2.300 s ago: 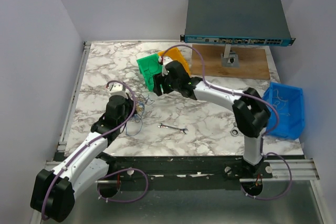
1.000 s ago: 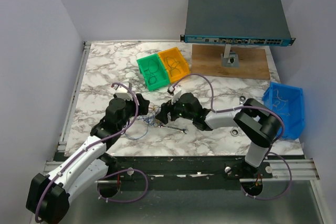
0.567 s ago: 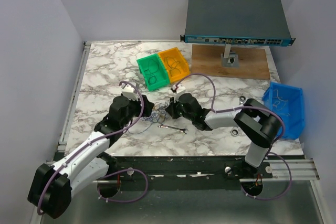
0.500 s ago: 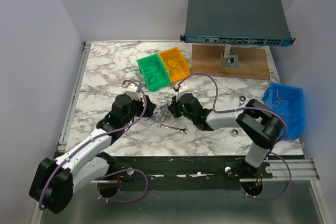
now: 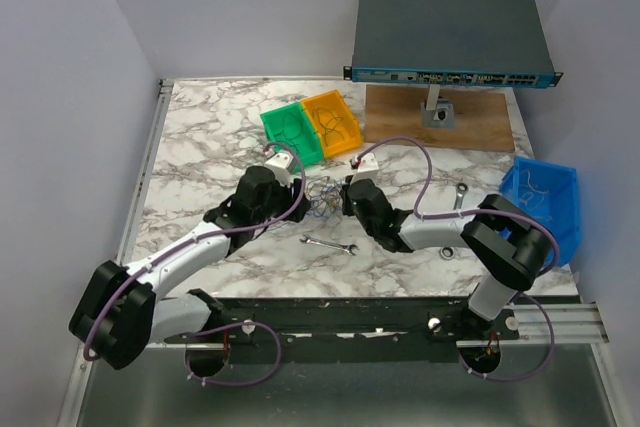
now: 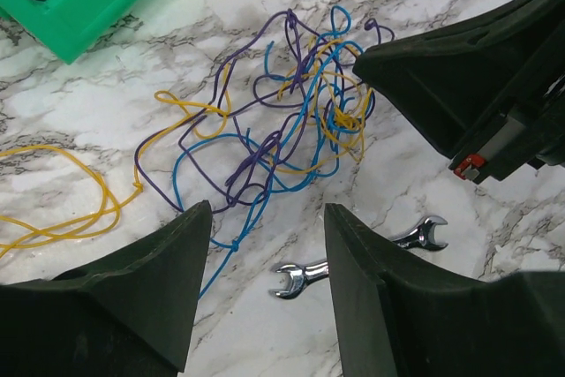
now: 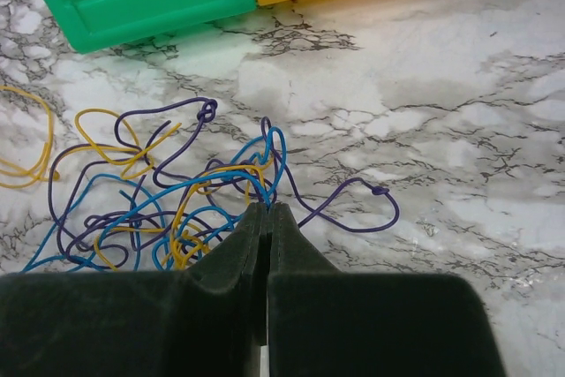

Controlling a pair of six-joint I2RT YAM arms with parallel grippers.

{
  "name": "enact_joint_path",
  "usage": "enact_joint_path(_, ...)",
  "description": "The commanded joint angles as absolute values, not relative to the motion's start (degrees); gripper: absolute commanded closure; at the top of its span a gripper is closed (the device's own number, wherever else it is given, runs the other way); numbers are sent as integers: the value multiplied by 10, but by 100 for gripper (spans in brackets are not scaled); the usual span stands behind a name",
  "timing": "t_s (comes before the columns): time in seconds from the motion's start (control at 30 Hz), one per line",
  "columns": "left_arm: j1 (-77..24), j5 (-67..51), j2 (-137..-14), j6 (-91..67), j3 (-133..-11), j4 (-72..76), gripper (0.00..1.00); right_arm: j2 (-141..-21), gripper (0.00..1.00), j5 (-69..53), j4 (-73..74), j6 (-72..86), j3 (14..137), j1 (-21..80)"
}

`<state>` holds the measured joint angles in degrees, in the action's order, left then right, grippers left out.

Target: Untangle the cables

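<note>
The cables (image 6: 282,116) lie as a loose tangle of blue, yellow and purple wire loops on the marble table, between the two grippers (image 5: 320,199). My right gripper (image 7: 267,209) is shut on the tangle's right edge, with blue strands running into its pinched tips. The same gripper shows as a dark wedge (image 6: 362,64) touching the tangle in the left wrist view. My left gripper (image 6: 265,222) stands open just short of the tangle's near side, with nothing between its fingers (image 6: 168,297). A separate yellow loop (image 6: 62,209) trails off to the left.
A small steel wrench (image 5: 331,243) lies just in front of the tangle. A green bin (image 5: 288,129) and an orange bin (image 5: 336,119), each with wire in it, stand behind it. At the right are a blue bin (image 5: 545,209) and a network switch (image 5: 450,39) on a wooden board (image 5: 480,122).
The right gripper shut on the tangle and drew it back and to the right. The left arm followed to the right, its jaws opening.
</note>
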<state>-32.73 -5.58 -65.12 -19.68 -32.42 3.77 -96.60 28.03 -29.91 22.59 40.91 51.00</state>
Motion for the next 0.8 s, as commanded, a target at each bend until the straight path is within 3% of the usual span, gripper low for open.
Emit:
enact_joint_path(0.0,-345,-24,-692,-179,-364,-18,46,-956,99,327,-291,241,402,513)
enact_joint_path(0.3,-355,-4,-789,-183,-428,-91,49,-952,99,357,-275,253,405,512)
enact_joint_path(0.47,-355,-5,-820,-185,-450,-113,59,-958,99,344,-274,255,408,512)
enact_joint_path(0.77,-355,5,-762,-185,-416,-81,57,-956,99,357,-267,259,410,512)
